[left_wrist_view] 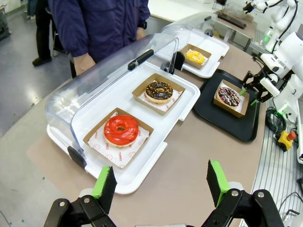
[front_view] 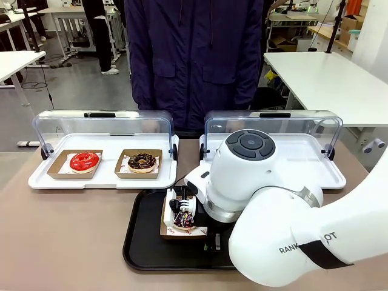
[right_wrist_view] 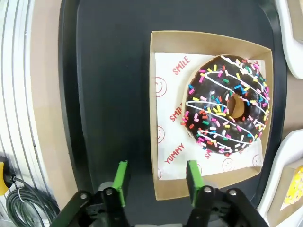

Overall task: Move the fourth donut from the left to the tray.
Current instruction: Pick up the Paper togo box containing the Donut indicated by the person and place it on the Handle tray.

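Front view: the right tool (front_view: pixel 180 206) hangs low over the chocolate sprinkled donut (front_view: pixel 183 220) in its cardboard holder on the black tray (front_view: pixel 142 242); its arm hides the tray's right half.

Left wrist view: the left tool (left_wrist_view: pixel 161 183) is spread, empty.

Right wrist view: the right tool's fingers (right_wrist_view: pixel 121 182) straddle the holder's edge; lifting crookedly could drag it.

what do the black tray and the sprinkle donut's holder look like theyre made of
The tray: probably plastic, matte black, going by its smooth moulded surface, rounded corners and raised rim. The holder under the fourth donut: looks like thin brown cardboard, dull and unglazed, with folded upright walls; a white paper liner with red print lies inside it.
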Robot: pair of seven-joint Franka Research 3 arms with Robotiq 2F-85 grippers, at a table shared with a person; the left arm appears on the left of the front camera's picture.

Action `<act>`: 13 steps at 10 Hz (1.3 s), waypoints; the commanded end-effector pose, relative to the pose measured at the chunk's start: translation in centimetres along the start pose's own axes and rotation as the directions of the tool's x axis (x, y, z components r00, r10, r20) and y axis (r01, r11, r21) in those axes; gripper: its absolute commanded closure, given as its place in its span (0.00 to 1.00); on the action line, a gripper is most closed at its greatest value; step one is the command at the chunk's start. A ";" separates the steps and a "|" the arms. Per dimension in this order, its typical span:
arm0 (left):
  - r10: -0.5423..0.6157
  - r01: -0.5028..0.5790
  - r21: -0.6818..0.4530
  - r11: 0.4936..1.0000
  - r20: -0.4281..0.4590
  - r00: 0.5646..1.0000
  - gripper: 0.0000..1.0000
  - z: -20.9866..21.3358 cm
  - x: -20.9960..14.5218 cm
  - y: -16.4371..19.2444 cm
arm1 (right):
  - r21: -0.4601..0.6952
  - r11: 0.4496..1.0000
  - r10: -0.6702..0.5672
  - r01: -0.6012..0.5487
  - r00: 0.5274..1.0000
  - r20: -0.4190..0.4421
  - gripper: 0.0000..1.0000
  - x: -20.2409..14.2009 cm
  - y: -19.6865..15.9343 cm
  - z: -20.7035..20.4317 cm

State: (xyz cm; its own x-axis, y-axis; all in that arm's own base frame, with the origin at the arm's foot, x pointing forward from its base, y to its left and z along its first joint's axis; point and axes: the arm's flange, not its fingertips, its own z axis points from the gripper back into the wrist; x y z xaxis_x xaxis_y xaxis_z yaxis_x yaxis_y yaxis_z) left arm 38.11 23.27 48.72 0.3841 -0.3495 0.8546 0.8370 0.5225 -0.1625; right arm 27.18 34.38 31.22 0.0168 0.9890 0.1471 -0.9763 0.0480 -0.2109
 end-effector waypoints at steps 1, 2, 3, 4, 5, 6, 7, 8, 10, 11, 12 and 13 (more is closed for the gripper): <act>-0.006 0.006 -0.007 1.000 0.011 1.000 0.00 0.0 0.0 -0.2 | 0.043 0.999 0.010 -0.010 1.000 0.017 0.00 -1.5 0.5 4.1; -0.006 0.006 -0.007 1.000 0.011 1.000 0.00 0.0 0.0 -0.2 | 0.045 0.999 0.010 -0.010 1.000 0.017 0.00 -1.5 0.4 5.3; -0.006 0.006 -0.007 1.000 0.011 1.000 0.00 0.0 0.0 -0.2 | 0.054 0.998 0.014 -0.015 1.000 0.019 0.00 -1.5 0.6 6.4; -0.006 0.006 -0.007 1.000 0.011 1.000 0.00 0.0 0.0 -0.2 | 0.062 0.998 0.010 -0.012 1.000 0.025 0.00 -1.6 0.5 6.9; -0.006 0.006 -0.007 1.000 0.011 1.000 0.00 0.0 0.0 -0.2 | 0.068 0.998 0.007 -0.008 1.000 0.027 0.00 -1.7 0.4 7.2; -0.006 0.006 -0.007 1.000 0.011 1.000 0.00 0.0 0.0 -0.2 | 0.076 0.997 0.012 -0.014 0.999 0.031 0.00 -1.7 0.1 7.4; -0.006 0.006 -0.007 1.000 0.011 1.000 0.00 0.0 0.0 -0.2 | 0.138 0.990 0.019 -0.018 1.000 -0.007 0.00 -1.8 -0.4 7.0; -0.006 0.006 -0.007 1.000 0.011 1.000 0.00 0.0 0.0 -0.2 | 0.038 0.999 -0.002 0.001 1.000 0.011 0.00 -0.6 -0.1 6.8; -0.006 0.006 -0.007 1.000 0.011 1.000 0.00 0.0 0.0 -0.2 | 0.038 0.999 -0.002 0.001 1.000 0.011 0.00 -0.6 -0.1 6.8; -0.006 0.006 -0.007 1.000 0.011 1.000 0.00 0.0 0.0 -0.2 | 0.038 0.999 -0.002 0.001 1.000 0.011 0.00 -0.6 -0.1 6.8; -0.006 0.006 -0.007 1.000 0.011 1.000 0.00 0.0 0.0 -0.2 | 0.038 0.999 -0.002 0.001 1.000 0.011 0.00 -0.6 -0.1 6.8; -0.006 0.006 -0.007 1.000 0.011 1.000 0.00 0.0 0.0 -0.2 | 0.038 0.999 -0.002 0.001 1.000 0.011 0.00 -0.6 -0.1 6.8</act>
State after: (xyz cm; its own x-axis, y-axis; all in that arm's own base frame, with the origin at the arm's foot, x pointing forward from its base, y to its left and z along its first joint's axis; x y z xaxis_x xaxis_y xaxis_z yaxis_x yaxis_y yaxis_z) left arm 38.11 23.27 48.72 0.3841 -0.3494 0.8546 0.8369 0.5226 -0.1625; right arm 25.81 32.47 37.77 0.0104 0.9892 0.1461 -0.9862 0.0343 -0.1620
